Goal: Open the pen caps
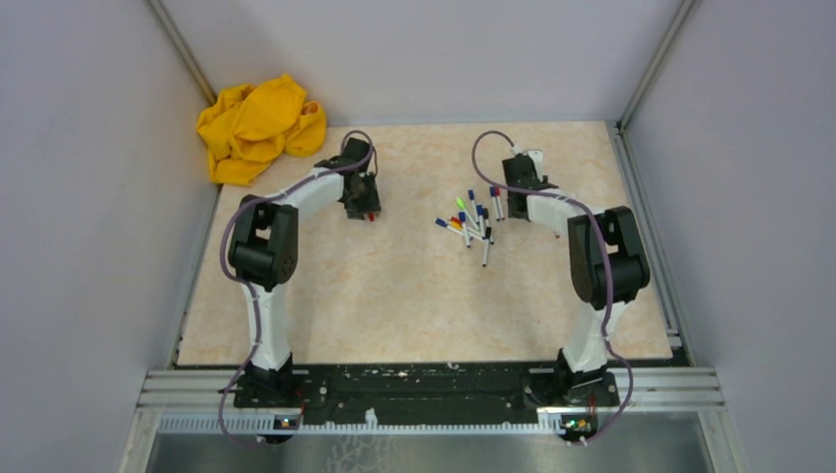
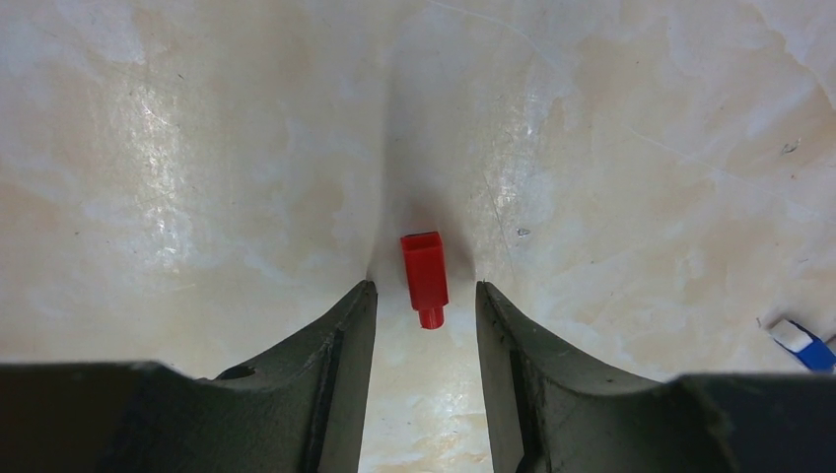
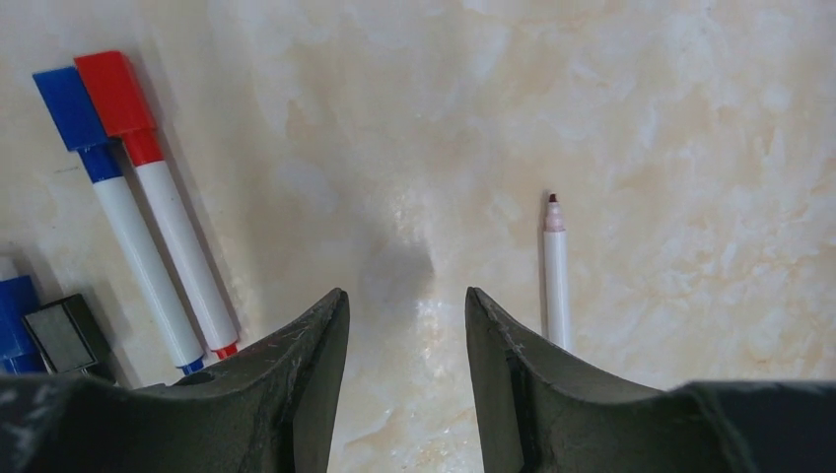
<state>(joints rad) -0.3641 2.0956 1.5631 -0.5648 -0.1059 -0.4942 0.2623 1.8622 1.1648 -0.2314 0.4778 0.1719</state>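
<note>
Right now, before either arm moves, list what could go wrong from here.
1. The loose red cap lies between the open fingers of the left gripper; a careless move could flick it away.
2. The uncapped pen lies close beside the open right gripper; a finger may push it, or its bare tip could mark the table.
3. The blue-capped pen and red-capped pen lie side by side, so one grasp might catch both.

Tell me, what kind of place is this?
Probably a robot test booth in a lab. Plain grey walls and metal rails box in a beige table, a left arm and a right arm are bolted at its near edge, and a few pens and a yellow cloth lie on it.
</note>
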